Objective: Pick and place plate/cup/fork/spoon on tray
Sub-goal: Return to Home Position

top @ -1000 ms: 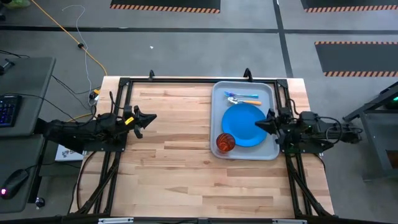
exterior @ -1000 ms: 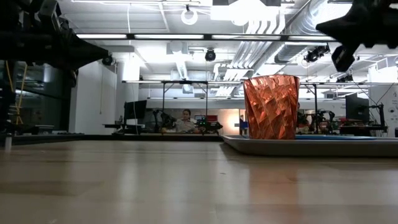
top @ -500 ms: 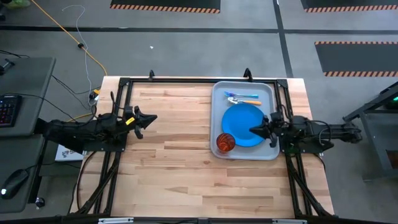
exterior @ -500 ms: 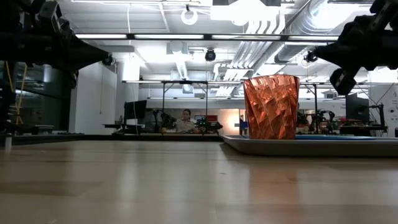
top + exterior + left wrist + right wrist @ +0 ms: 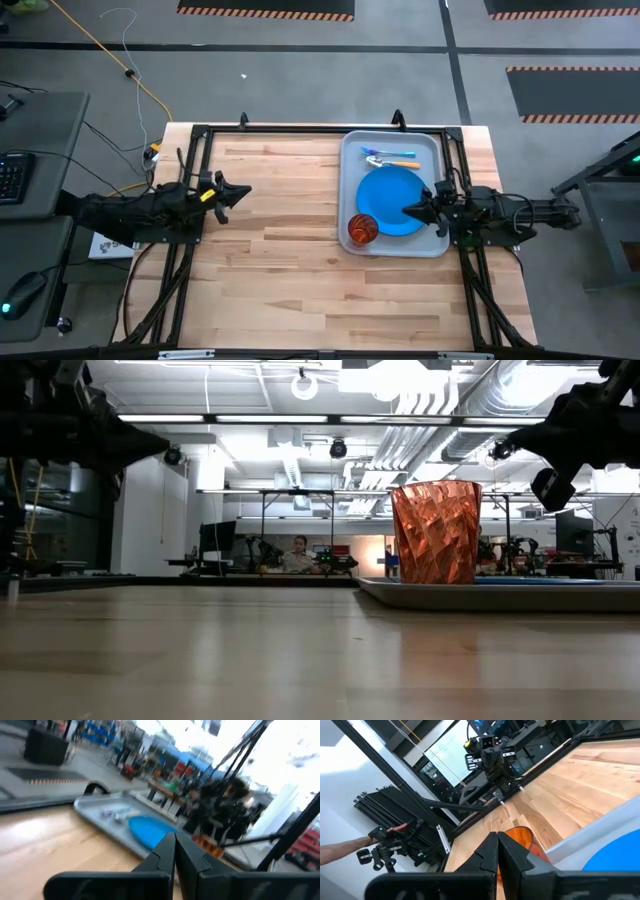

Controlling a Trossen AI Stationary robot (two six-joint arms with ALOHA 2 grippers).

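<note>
The light grey tray (image 5: 346, 160) lies at the table's far right. On it rest the blue plate (image 5: 385, 198), the red-orange cup (image 5: 362, 229) upright at its near left corner, and the spoon (image 5: 392, 153) and fork (image 5: 395, 163) side by side at its far end. My right gripper (image 5: 405, 210) is shut and level, hovering over the plate's right part, well above the tray (image 5: 500, 593) in the low view. My left gripper (image 5: 248, 189) is shut, held level above the table's left side, far from the tray.
The black frame rails (image 5: 300, 129) run along the table's far edge and down both sides. Bare wood (image 5: 290, 260) stretches between the two arms and toward the near edge. A person (image 5: 297, 553) sits far off in the room behind.
My right gripper has sunk toward the plate, shifted slightly toward the table's left and rolled about its pointing line, staying shut. The tableware on the tray has not moved.
</note>
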